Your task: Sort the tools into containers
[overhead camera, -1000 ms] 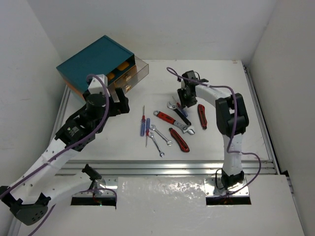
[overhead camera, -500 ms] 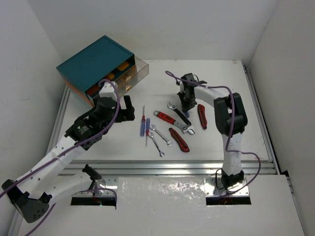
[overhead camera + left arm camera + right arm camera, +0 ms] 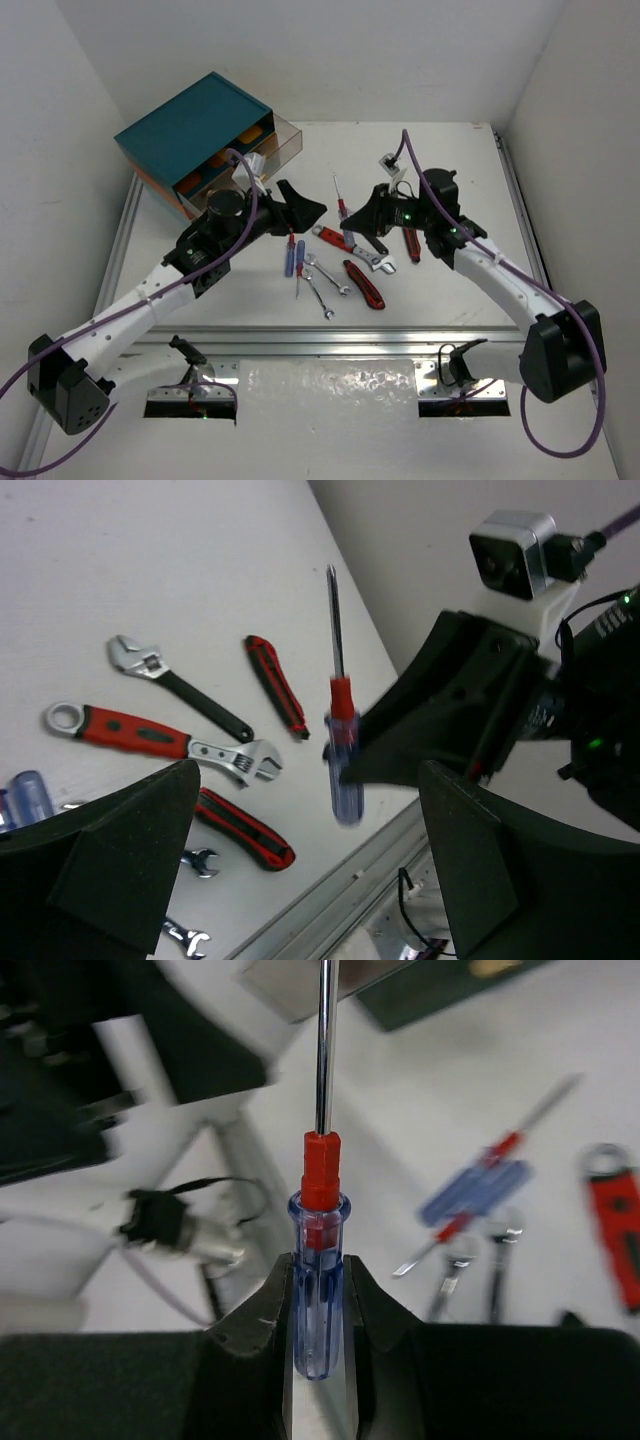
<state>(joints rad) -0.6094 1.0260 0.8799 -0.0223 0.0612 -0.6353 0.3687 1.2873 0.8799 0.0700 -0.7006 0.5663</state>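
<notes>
White walls close the table (image 3: 470, 190) in on the left, back and right; an aluminium rail (image 3: 340, 338) runs along the near edge. Bare tabletop is seen behind the tools and toward the right wall. The far-left corner is taken by the teal-topped cabinet (image 3: 190, 125), with one amber drawer (image 3: 282, 140) pulled out toward the table middle.

One screwdriver (image 3: 338, 195) is held off the table between the two grippers. It has a clear blue handle, a red collar and a thin steel shaft pointing away from the right gripper. Tip type cannot be told.

Laid mid-table:
- two more blue-and-red screwdrivers (image 3: 290, 258), side by side
- two silver open-end wrenches (image 3: 318, 293) just beside them
- a red-handled adjustable wrench (image 3: 340, 241)
- a black-handled adjustable wrench (image 3: 188, 693) behind it
- a red-and-black cutter (image 3: 364, 284) nearer the rail
- a second cutter (image 3: 410, 238) farther right

The right arm is reached from its near-right base diagonally toward the table middle. The right gripper (image 3: 354, 218) is clamped on the blue handle, which is seated between both fingers in the wrist view. The left arm is reached forward and rightward from the near-left. The left gripper (image 3: 303, 203) is placed near the held screwdriver with jaws spread wide and nothing gripped. Its fingers (image 3: 120, 860) are seen apart from the handle.
</notes>
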